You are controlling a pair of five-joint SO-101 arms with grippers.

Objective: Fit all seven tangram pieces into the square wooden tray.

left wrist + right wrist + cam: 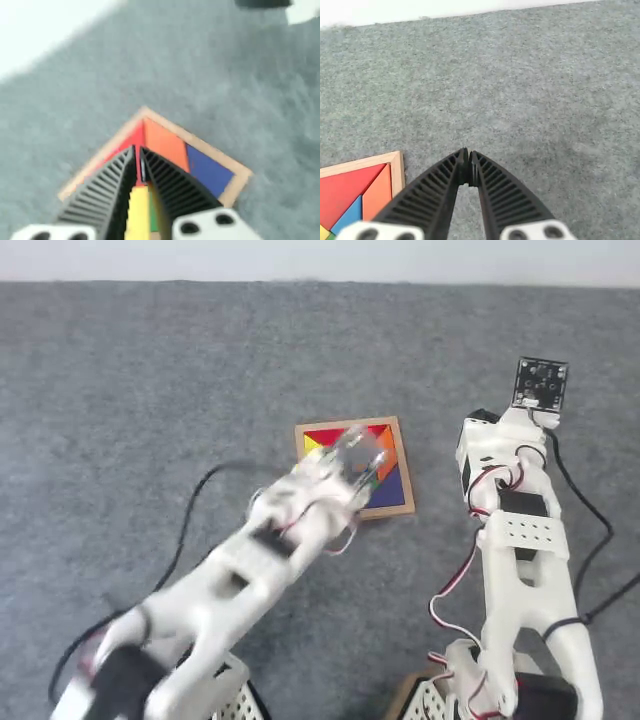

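Grey carpet (120, 390), perhaps pale wall (320, 258), wooden tray (406, 475)

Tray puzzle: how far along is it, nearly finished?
Looks close to done: red, orange, blue, yellow and green pieces lie inside the tray. In hand: nothing; the left gripper sits shut over the tray, the right gripper shut above carpet. Left: I cannot confirm all seven, since the left arm hides part of the tray.
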